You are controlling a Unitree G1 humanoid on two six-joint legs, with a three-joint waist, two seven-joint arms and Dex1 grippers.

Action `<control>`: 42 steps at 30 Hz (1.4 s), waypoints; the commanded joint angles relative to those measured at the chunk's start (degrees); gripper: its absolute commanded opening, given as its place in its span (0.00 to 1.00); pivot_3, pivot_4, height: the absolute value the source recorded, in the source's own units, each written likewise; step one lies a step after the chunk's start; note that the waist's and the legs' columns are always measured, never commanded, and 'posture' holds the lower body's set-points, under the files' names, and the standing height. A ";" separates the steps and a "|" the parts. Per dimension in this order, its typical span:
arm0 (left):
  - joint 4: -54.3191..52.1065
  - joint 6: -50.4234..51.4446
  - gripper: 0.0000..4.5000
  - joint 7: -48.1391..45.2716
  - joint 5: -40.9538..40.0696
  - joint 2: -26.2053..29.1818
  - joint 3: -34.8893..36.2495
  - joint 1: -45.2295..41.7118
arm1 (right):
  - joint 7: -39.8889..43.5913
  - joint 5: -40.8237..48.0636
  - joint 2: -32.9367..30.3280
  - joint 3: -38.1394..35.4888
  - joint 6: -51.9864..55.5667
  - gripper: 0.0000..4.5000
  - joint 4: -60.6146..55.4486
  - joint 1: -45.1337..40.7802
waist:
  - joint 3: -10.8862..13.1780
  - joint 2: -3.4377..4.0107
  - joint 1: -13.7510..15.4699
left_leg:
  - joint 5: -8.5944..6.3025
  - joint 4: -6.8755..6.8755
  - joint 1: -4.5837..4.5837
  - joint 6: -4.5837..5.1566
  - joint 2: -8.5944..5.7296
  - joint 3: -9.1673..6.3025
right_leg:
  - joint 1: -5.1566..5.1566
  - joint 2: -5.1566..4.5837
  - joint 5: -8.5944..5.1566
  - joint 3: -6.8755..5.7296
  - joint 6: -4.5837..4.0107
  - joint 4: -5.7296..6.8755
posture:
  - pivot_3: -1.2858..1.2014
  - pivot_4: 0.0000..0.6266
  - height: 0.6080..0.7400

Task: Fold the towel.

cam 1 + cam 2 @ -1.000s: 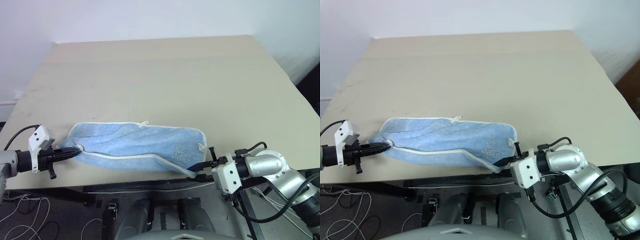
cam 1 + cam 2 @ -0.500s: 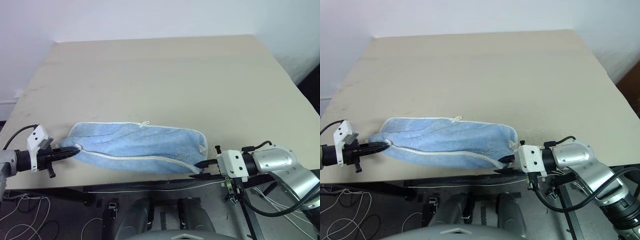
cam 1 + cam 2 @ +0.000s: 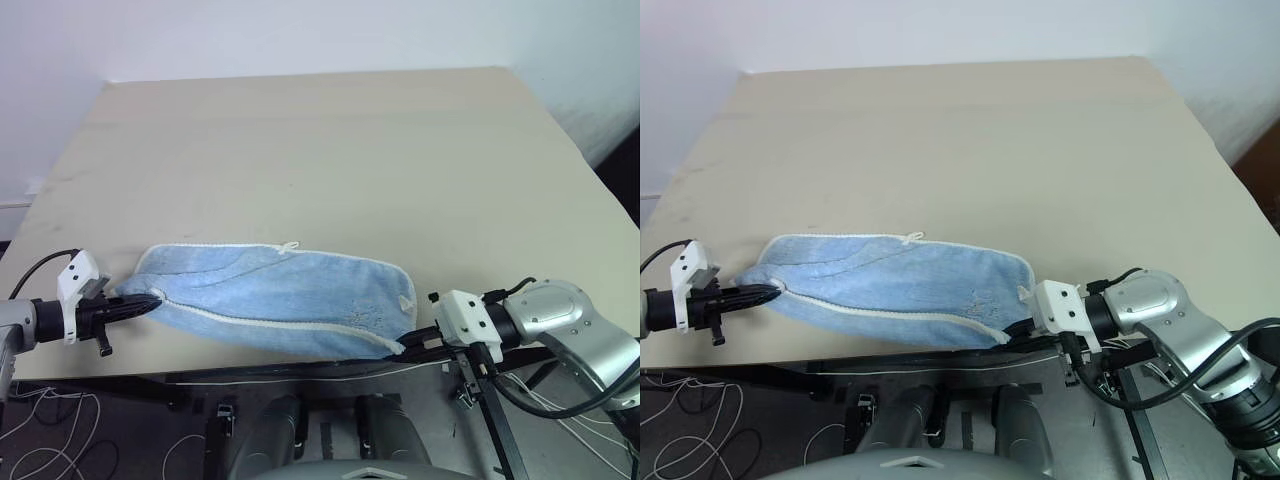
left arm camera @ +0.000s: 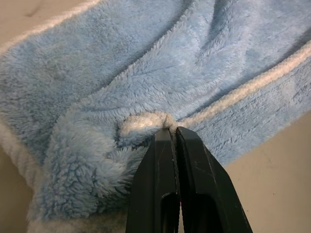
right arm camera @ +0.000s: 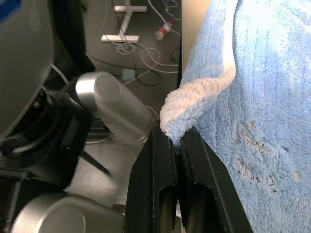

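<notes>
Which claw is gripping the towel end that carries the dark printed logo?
The right claw. It is shut on the towel corner at the table's near edge, right beside the logo; the left claw pinches the plain end.

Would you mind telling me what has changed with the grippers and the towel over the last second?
The right gripper rolled at the wrist and closed on the near right corner of the towel, which hung off the table edge and is now lifted slightly. The left gripper stayed shut on the towel's left end, and the rest of the towel kept its place.
</notes>
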 commanded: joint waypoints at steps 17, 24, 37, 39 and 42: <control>6.32 6.27 0.00 -7.29 -4.46 7.43 5.08 -7.79 | 5.25 -2.37 0.07 -6.83 -1.20 0.01 12.56 -4.69 | -0.04 -0.07 0.87 | -0.05 0.02 -0.18 0.04 -0.05 0.07 | -0.20 -0.04 0.14 -0.03 0.17 0.00 | 0.52 0.24 1.00; 5.07 11.44 0.00 -6.98 -7.64 8.72 7.88 -10.12 | 5.40 -3.67 1.84 -8.15 -4.71 0.01 19.43 -7.61 | -0.04 -0.06 0.95 | -0.05 0.06 -0.16 0.04 -0.04 0.08 | -0.19 -0.02 0.15 -0.03 0.18 0.05 | 0.52 0.24 1.00; 9.38 11.74 0.00 -7.08 -7.45 12.84 13.07 -10.05 | 6.95 -1.96 -1.03 -14.61 -2.59 0.01 23.16 -7.79 | -0.03 -0.05 0.86 | -0.08 0.06 -0.16 -0.03 -0.04 0.08 | -0.23 0.01 0.18 -0.04 0.23 0.15 | 0.52 0.24 1.00; 12.16 10.85 0.00 -5.87 -6.89 12.90 12.86 -12.40 | 6.92 -1.36 -1.35 -15.48 -1.49 0.01 24.32 -9.19 | -0.04 -0.04 0.85 | -0.08 0.08 -0.08 -0.04 -0.03 0.08 | -0.17 0.01 0.19 -0.03 0.19 0.16 | 0.52 0.24 1.00; 16.36 9.46 0.00 -4.08 -6.00 12.40 10.97 -18.52 | 6.86 -0.53 -1.30 -15.80 0.47 0.01 26.37 -12.45 | -0.04 -0.05 0.91 | -0.08 0.13 -0.06 -0.04 -0.01 0.08 | -0.18 0.01 0.21 -0.06 0.15 0.18 | 0.52 0.24 1.00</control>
